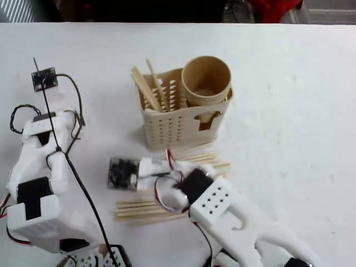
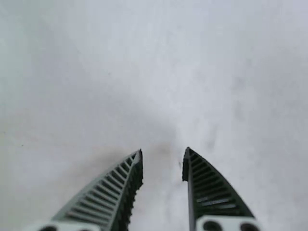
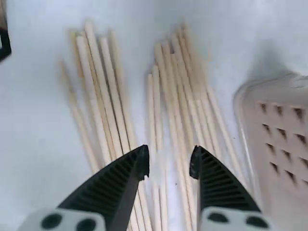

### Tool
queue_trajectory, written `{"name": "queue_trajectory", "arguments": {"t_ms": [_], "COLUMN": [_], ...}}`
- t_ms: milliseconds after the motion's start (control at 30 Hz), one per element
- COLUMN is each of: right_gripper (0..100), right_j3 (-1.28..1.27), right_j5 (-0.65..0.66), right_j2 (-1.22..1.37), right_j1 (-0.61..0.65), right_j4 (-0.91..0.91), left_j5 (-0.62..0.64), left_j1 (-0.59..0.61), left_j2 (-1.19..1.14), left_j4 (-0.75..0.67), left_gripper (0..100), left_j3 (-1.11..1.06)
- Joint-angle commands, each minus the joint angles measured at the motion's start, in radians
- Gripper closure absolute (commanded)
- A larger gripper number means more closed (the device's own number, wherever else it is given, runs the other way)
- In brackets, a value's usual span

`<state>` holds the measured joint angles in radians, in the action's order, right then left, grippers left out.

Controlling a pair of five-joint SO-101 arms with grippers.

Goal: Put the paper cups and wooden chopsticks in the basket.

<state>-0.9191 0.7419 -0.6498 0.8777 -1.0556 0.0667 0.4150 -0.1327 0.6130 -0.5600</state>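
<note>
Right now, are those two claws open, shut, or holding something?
Left gripper: open, empty, over the table.
Right gripper: open, empty, over loose wooden chopsticks.

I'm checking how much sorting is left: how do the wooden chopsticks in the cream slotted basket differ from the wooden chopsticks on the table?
The wooden chopsticks in the basket stand tilted, tips above the rim of the cream slotted basket; the wooden chopsticks on the table lie flat. Those in the basket are few; those on the table are many, in bundles beneath the open right gripper. Both are pale sticks.
</note>
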Motion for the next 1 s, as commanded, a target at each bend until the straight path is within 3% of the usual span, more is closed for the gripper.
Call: {"name": "queue_trajectory", "arguments": {"t_ms": [0, 433, 633, 867, 967], "right_gripper": [85.3, 85.4, 85.8, 97.8, 98.1], "right_j3": [-0.115, -0.157, -0.129, -0.104, -0.104], "right_j5": [0.031, 0.023, 0.028, 0.021, 0.021], "right_j2": [0.013, 0.225, 0.295, 0.314, 0.308], "right_j1": [0.001, -0.002, -0.085, -0.13, -0.13], "right_j4": [0.154, 0.286, 0.329, 0.332, 0.332], "left_j5": [-0.014, -0.014, -0.014, -0.014, -0.014], "left_j1": [-0.01, -0.012, -0.012, -0.012, -0.012], "left_j2": [0.005, 0.007, 0.007, 0.007, 0.007], "left_j4": [-0.015, -0.012, -0.012, -0.012, -0.012], "left_gripper": [85, 85, 85, 85, 85], "left_j3": [0.023, 0.023, 0.021, 0.021, 0.021]}}
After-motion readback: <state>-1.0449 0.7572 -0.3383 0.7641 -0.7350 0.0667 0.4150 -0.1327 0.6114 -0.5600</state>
